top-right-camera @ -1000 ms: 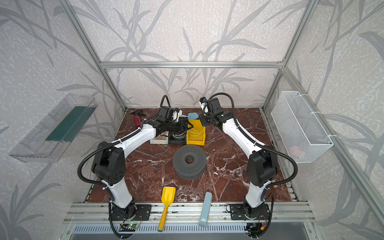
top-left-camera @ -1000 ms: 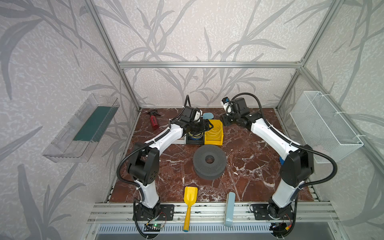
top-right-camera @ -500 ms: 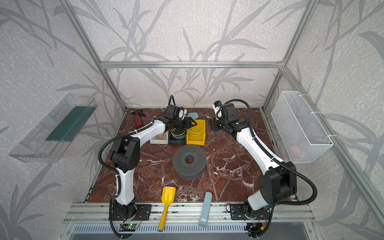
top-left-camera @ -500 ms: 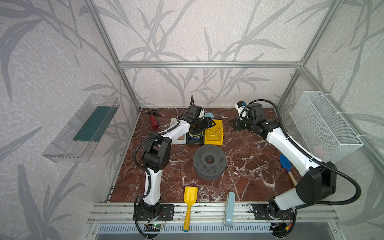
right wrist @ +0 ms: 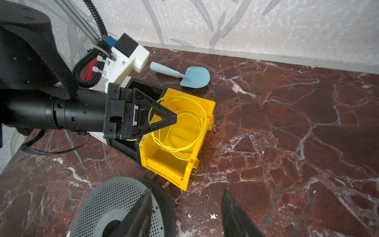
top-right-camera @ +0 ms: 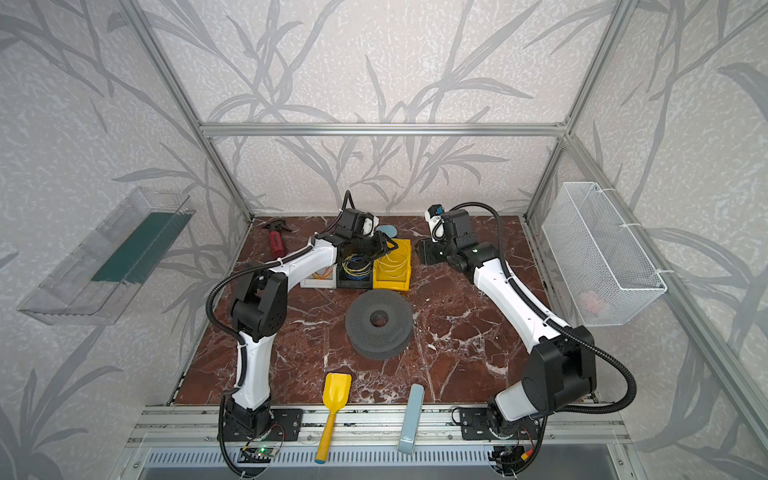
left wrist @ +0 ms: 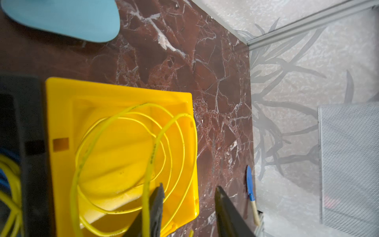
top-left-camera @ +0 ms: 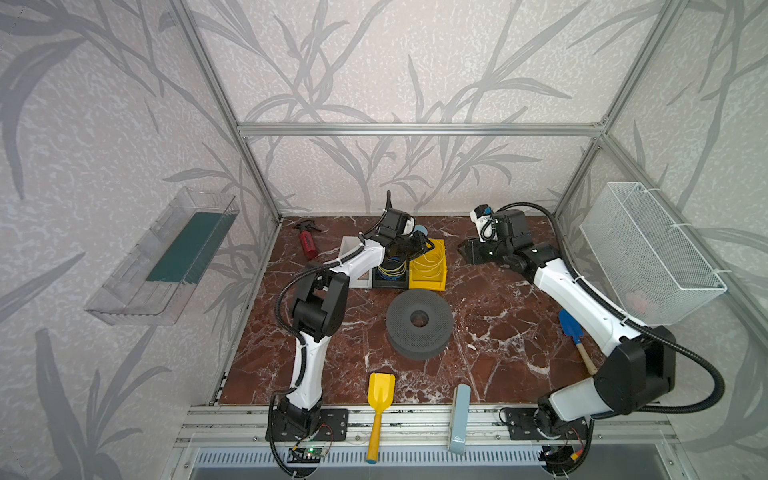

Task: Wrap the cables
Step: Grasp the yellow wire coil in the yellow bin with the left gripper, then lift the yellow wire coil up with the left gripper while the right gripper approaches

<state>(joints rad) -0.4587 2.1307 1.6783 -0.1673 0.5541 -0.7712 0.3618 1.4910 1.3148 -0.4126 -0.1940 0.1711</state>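
A: Since a second ago the right arm has swung clear of the bins toward the right side, and the left arm has edged over the yellow one. What sits nearest?

B: Nearest lies the dark grey perforated disc on the red marble counter. Just behind it, right against a black bin, stands the open yellow plastic bin. The thin pale-yellow wire lies loosely coiled inside it, with one loop rising above the rim.

A: And the left pincer?

B: It hangs over that bin, jaws partly apart and closing on the wire. The raised loop runs along the inner edge of one finger.

A: The right pincer?

B: Off to the right, well apart from the bin, high over the counter, jaws apart and empty.

A: What could go wrong?

B: I judge that closing now may pinch only air, since the strand sits at the edge of the gap. A springy coil may also pop over the rim if tugged. The light bin may tip, or slide against its neighbour.
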